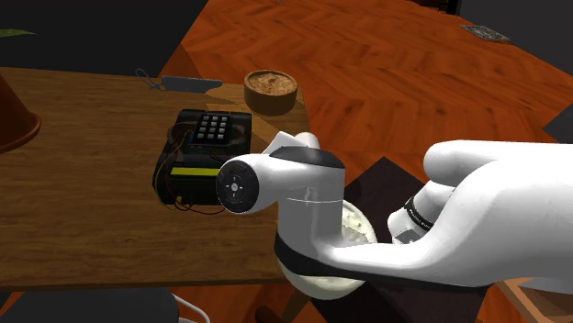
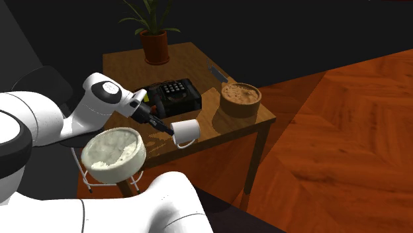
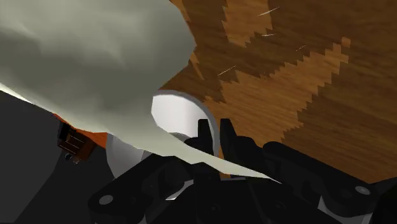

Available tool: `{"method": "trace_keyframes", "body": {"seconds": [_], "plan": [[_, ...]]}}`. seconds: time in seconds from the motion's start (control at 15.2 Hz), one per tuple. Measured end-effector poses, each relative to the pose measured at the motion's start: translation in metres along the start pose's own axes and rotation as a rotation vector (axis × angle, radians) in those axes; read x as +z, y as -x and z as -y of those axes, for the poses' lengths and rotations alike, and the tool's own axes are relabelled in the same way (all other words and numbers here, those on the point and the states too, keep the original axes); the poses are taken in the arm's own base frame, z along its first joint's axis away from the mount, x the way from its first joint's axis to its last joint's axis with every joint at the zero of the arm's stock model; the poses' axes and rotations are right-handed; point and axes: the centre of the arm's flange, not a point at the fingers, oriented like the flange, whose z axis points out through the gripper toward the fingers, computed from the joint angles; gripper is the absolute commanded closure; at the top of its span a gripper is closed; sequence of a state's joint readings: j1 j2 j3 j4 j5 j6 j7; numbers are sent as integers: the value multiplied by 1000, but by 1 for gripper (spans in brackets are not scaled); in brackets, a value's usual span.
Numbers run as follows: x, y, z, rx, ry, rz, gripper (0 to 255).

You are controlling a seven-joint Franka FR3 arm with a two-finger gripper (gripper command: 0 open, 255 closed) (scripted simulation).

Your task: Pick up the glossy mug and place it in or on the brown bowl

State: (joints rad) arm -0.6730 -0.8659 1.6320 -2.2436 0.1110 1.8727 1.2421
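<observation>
White mug (image 2: 187, 130), tipped on its side at the near edge of the table (image 2: 122, 66), was pinched at the rim by the gripper (image 2: 168, 127); the carry called for a firm pinch and a path clear of the telephone (image 2: 173, 96) toward the brown bowl (image 2: 240, 99) at the second exterior view's right.

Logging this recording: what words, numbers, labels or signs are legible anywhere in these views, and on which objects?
Nothing here can be read as text.
Keypad on the black phone: key marks too small to read.
Yellow strip on the phone's front: no lettering can be made out.
White mug and brown bowl: no print shows.
</observation>
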Motion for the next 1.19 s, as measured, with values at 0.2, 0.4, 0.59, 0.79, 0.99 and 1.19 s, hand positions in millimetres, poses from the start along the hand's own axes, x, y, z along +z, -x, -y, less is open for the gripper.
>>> {"method": "trace_keyframes", "body": {"seconds": [0.2, 0.4, 0.59, 0.79, 0.99, 1.19], "plan": [[-6, -7, -5, 0, 0, 0, 255], [-17, -15, -13, 0, 0, 0, 255], [-27, -24, -20, 0, 0, 0, 255], [-37, -33, -28, 0, 0, 0, 255], [-48, -42, -35, 0, 0, 0, 255], [-59, -51, -43, 0, 0, 0, 255]]}}
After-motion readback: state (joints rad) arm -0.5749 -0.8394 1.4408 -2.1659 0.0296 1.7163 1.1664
